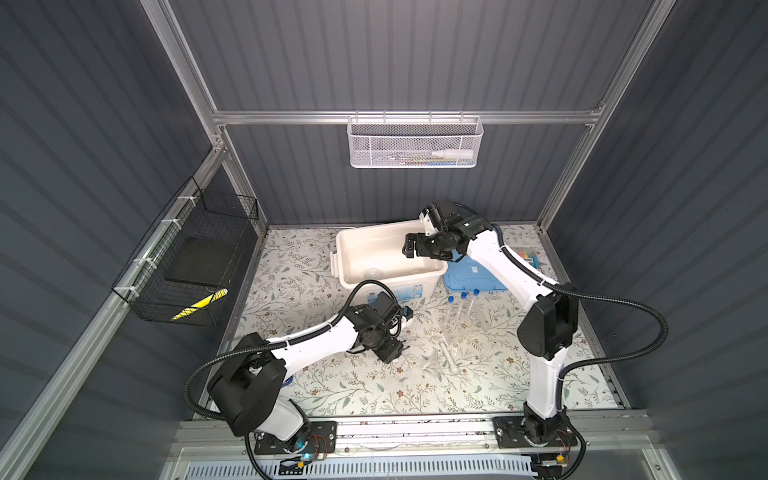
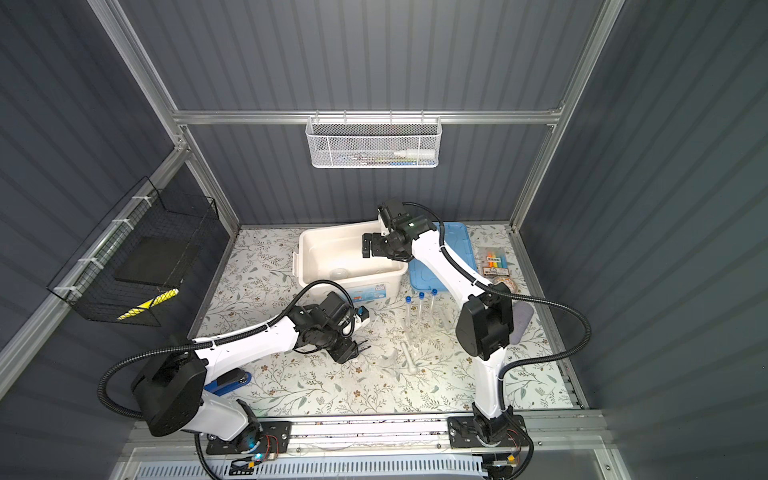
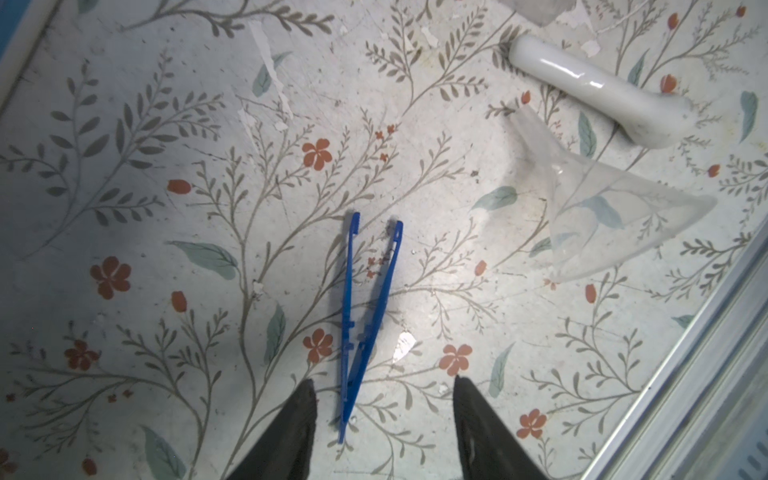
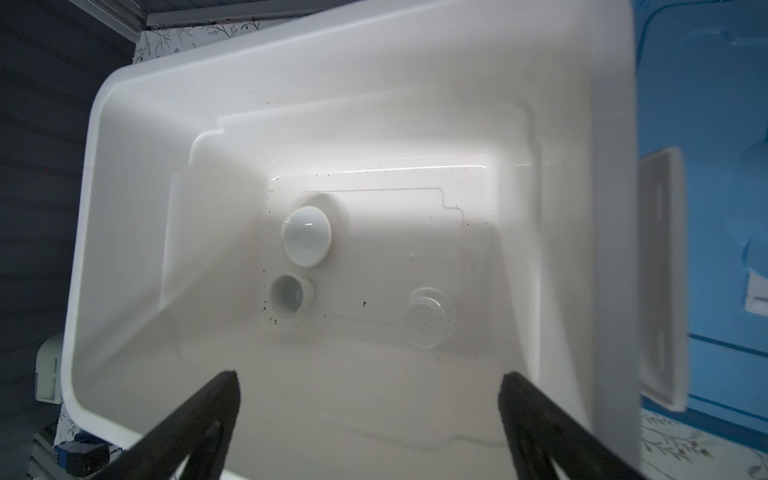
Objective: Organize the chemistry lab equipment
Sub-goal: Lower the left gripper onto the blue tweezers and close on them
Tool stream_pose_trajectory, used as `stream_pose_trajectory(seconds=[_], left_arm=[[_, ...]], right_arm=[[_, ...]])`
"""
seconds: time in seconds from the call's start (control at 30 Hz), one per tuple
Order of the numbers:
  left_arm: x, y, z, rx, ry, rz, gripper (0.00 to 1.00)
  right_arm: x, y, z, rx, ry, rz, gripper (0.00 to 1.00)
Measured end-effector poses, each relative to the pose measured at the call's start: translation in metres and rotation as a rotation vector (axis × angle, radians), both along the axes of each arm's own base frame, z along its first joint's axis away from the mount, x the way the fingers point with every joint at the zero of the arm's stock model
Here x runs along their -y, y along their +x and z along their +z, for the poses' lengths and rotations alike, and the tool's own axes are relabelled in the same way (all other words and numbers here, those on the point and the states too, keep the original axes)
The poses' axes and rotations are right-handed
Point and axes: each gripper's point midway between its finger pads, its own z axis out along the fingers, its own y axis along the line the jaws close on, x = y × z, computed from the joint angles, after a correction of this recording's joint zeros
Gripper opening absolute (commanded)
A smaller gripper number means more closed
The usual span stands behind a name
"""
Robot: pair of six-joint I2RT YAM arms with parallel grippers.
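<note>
Dark blue tweezers, arms splayed, between parted left pincer, right pincer wide, empty

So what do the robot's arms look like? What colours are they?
The left arm and right arm are smooth white tubes with chunky black joints. A black ribbed hose loops along each, tied on with little white ties. The left gripper and right gripper are black, with jaws tapering to thin dark tips. Each arm stands on a black base plate with small red wires.

Left gripper, right gripper: jaws apart.
</note>
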Motion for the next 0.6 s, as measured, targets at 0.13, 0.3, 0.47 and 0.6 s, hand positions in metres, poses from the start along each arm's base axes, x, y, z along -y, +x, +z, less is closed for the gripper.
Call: stream_pose_trajectory(seconds=[0.13,0.3,0.47,0.6], left_arm=[[-0.001,-0.001,-0.008,-0.012,0.019,-0.008,0.50],[-0.003,-0.001,-0.020,-0.028,0.052,-0.008,0.49],[-0.004,0.002,-0.029,-0.037,0.087,-0.006,0.48],[-0.001,0.008,-0.032,-0.034,0.103,-0.003,0.46]], right_arm=[[0.003,-0.004,-0.002,-0.006,0.002,-0.009,0.99],[0.007,-0.011,-0.004,-0.012,0.005,-0.019,0.99],[0.007,-0.011,0.002,0.003,0.017,-0.022,0.99],[0.007,-0.010,0.005,0.011,0.024,-0.024,0.99]])
